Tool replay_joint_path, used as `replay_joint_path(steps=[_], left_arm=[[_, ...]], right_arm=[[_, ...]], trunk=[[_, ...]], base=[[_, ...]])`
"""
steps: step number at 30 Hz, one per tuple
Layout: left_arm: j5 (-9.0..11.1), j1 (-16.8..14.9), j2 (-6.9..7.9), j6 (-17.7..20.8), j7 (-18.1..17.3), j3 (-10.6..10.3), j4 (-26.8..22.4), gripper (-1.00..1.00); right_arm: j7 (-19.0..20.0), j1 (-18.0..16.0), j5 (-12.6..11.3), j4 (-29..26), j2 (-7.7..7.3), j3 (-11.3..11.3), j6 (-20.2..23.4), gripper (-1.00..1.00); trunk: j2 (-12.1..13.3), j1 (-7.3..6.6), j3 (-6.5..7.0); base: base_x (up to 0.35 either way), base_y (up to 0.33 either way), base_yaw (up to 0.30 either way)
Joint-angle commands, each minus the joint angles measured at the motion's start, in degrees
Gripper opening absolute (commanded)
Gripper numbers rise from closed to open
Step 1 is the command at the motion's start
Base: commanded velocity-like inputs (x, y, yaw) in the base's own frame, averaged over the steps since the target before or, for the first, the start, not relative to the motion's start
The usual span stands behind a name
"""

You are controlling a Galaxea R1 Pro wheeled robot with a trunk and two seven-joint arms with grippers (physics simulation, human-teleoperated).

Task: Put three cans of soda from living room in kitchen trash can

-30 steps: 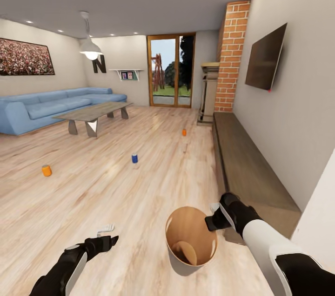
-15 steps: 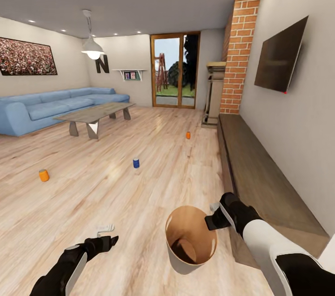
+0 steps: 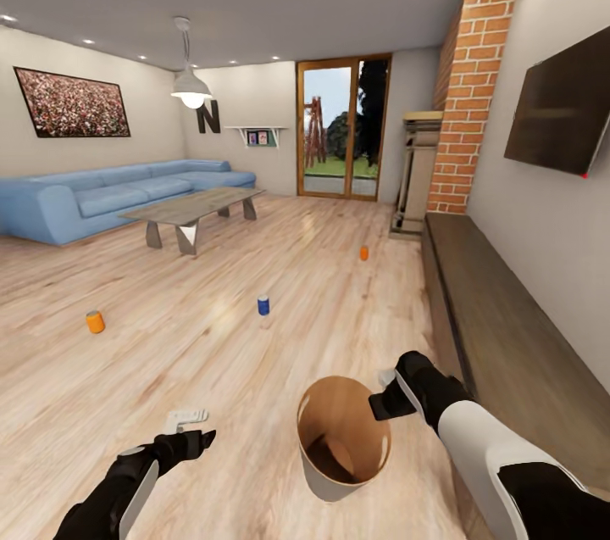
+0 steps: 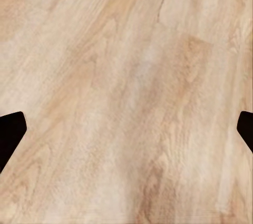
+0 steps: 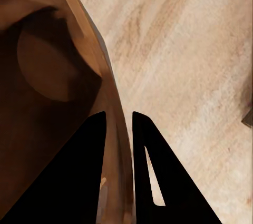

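Head view: right gripper [image 3: 383,398] pinches the trash can [image 3: 339,472] rim, carrying it toward three floor cans, blue one [image 3: 263,305] nearest; left gripper [image 3: 188,428] spread wide, empty, ready to pick

Left hand [image 3: 188,419] low and forward, fingers spread, empty; right hand [image 3: 383,394] clamped on bin [image 3: 315,472] rim, arm bent.

Both arms have smooth white shells on the forearm and glossy black parts at the wrist and elbow. The left gripper [image 3: 188,419] has black fingers on a black base. The right gripper [image 3: 383,392] is black, and its fingers [image 5: 153,182] look like flat dark blades.
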Motion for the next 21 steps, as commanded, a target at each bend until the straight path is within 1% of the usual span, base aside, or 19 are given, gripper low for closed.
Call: replay_joint_path(steps=[1, 9, 21], left_arm=[[0.0, 0.0, 0.0, 0.0, -0.02, 0.0, -0.06, 1.0], [0.06, 0.0, 0.02, 0.01, -0.07, 0.05, -0.12, 1.0], [0.09, 0.0, 0.01, 0.01, -0.13, 0.09, -0.05, 1.0]], right_arm=[[0.26, -0.03, -1.47, -0.02, 0.02, -0.24, 0.21, -1.0], [0.24, -0.03, -1.47, -0.02, 0.03, -0.23, 0.21, -1.0], [0.25, -0.03, -1.45, -0.02, 0.04, -0.27, 0.21, -1.0]], trunk=[[0.0, 0.0, 0.0], [0.0, 0.0, -0.11], [0.0, 0.0, -0.12]], base=[[0.328, 0.0, 0.242], [0.328, 0.012, 0.241], [0.302, 0.132, 0.244]])
